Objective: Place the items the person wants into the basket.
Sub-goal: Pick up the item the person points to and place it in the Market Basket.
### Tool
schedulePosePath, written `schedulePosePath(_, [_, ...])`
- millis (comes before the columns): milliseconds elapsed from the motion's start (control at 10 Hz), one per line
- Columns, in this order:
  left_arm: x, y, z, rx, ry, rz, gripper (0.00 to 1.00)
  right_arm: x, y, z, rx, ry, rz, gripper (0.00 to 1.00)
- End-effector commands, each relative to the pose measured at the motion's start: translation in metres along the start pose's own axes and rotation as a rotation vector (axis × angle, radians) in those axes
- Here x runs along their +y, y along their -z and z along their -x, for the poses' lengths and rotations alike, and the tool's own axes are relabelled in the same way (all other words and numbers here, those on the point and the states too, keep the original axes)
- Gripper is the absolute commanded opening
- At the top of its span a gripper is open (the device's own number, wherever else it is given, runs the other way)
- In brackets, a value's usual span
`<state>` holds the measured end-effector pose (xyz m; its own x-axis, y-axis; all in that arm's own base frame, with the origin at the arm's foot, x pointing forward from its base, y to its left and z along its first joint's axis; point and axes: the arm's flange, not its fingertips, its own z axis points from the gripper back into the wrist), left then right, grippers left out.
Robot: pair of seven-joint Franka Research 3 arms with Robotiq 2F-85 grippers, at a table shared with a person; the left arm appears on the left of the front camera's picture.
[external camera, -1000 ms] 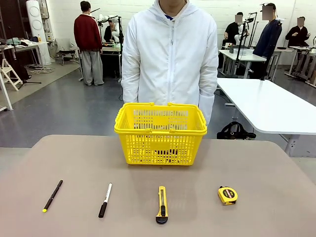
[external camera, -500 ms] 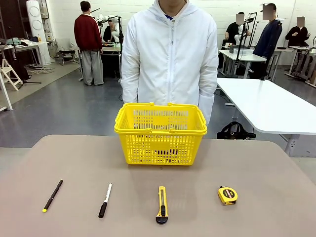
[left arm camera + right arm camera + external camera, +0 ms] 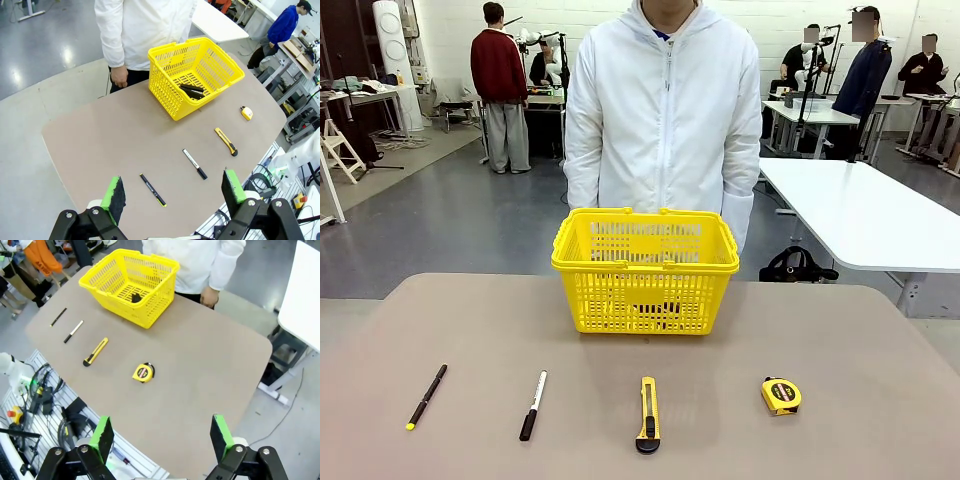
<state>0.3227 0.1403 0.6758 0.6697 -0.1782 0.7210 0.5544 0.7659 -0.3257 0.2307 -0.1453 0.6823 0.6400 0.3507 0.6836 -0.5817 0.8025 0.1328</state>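
Basket (image 3: 645, 300) yellow, lattice-sided; knife (image 3: 648, 410) slim, yellow-black; left hand (image 3: 173, 179) and right hand (image 3: 161, 421) both gape empty

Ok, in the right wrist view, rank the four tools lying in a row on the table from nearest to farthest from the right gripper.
1. Round yellow-and-black tape measure, nearest the right gripper.
2. Slim yellow-and-black utility knife, next along the row.
3. Black-and-white marker, further along.
4. Black pen with yellow tip, at the row's far end.
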Motion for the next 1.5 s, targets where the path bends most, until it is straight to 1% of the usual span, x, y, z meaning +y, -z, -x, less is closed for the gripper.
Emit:
schedulePosePath(0, [0.0006,-0.0004,0.001,-0.013,0.014,0.016,1.0,-0.0013,0.0001,-0.0018,0.005,0.0,0.002,1.0])
schedulePosePath(1400, [0.0006,-0.0004,0.001,-0.013,0.014,0.016,1.0,-0.0013,0.0001,-0.0018,0.005,0.0,0.002,1.0])
